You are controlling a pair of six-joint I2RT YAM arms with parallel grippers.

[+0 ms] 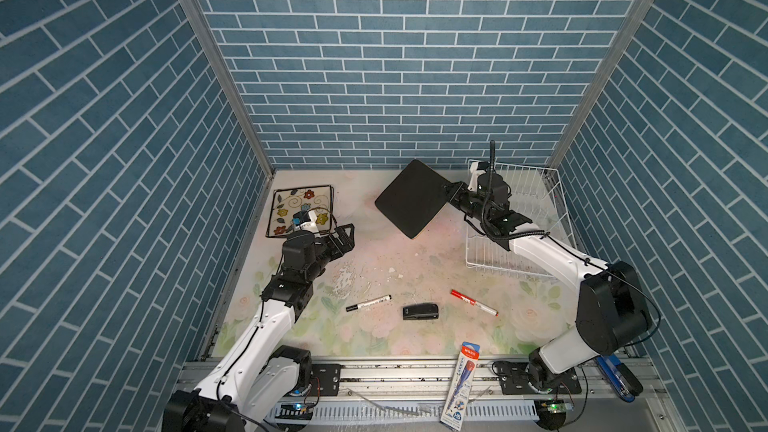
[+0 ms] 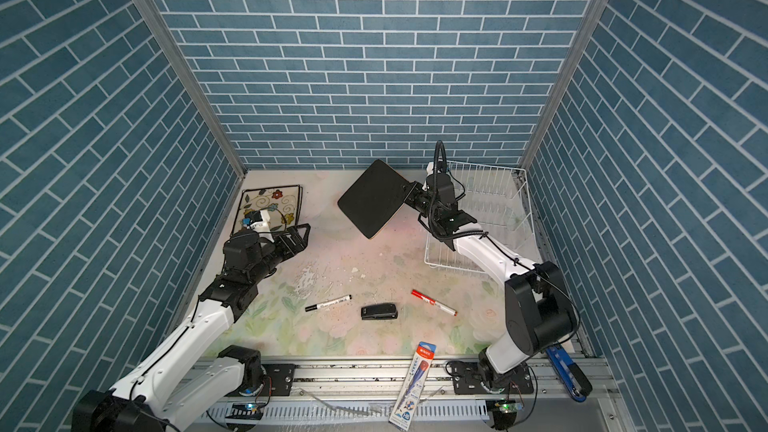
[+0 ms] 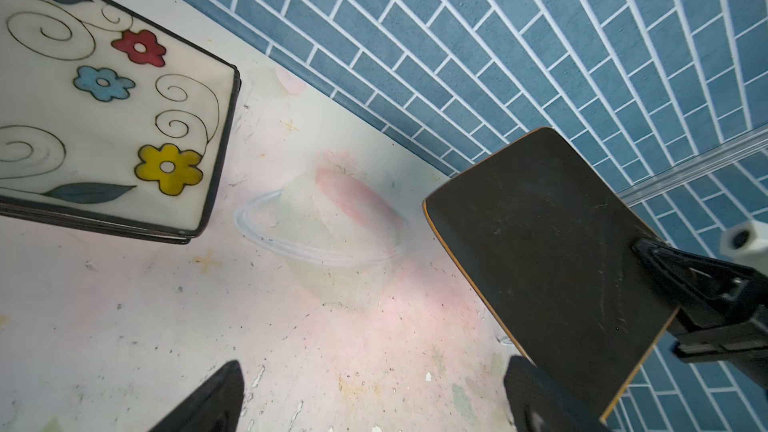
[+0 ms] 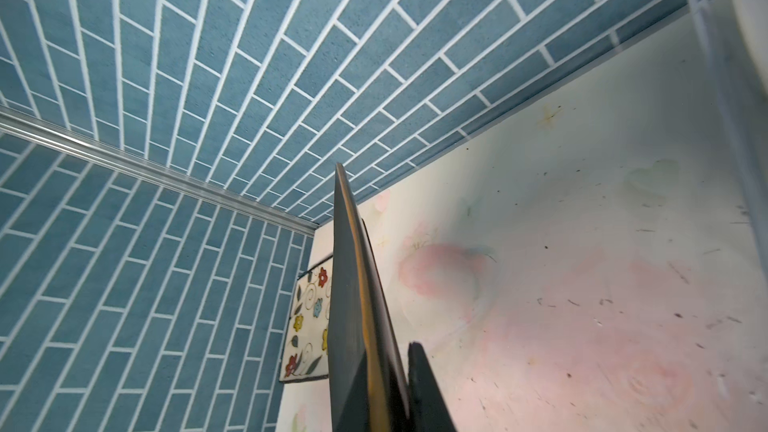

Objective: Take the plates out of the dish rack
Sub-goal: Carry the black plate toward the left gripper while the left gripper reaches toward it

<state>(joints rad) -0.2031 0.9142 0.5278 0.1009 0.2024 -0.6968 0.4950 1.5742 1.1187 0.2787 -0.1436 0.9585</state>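
1. In both top views a square black plate (image 1: 413, 199) is seen clamped at one edge by the right end effector (image 1: 451, 197), held clear of the bench (image 1: 395, 268) and just beside the dish rack (image 1: 536, 218), on the side facing the flowered plate
2. In the right wrist view the black plate (image 4: 357, 347) is seen edge-on between closed jaws, so the grip is judged to be a narrow pinch near the rim
3. The dish rack appears empty of other plates where its wires are visible; part of it is hidden behind the right arm
4. The flower-patterned plate (image 1: 303, 209) is seen lying flat on the bench, well apart from the dish rack, toward the far corner; in the left wrist view dark rims are seen beneath its edge (image 3: 104, 89), so a stack is suspected
5. The left end effector (image 1: 345, 238) is held with jaws spread wide and empty, near the flower-patterned plate, on the side toward the dish rack
6. The step in hand is judged to be carrying the black plate away from the dish rack for set-down or handover
7. It would be done well if the plate were kept level, moved slowly because of the edge-only pinch, lowered until flat contact is made, and released only then
8. The markers (image 1: 369, 303) and stapler (image 1: 420, 311), nearer the arm bases than the dish rack, should be avoided
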